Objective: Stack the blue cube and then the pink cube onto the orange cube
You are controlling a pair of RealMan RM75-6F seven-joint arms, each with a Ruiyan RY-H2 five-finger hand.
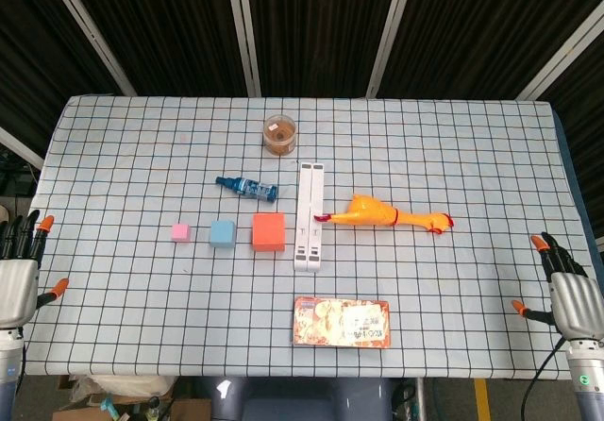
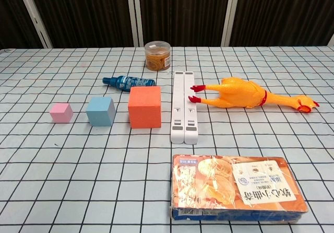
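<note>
Three cubes sit in a row on the checked table: the small pink cube at the left, the blue cube in the middle, and the larger orange cube at the right. None is stacked. My left hand hangs at the table's left edge, fingers spread and holding nothing, far from the cubes. My right hand is at the right edge, also spread and holding nothing. The chest view shows neither hand.
A white bar-shaped device lies just right of the orange cube. A rubber chicken, a small blue bottle, a clear jar and a flat snack box also lie on the table.
</note>
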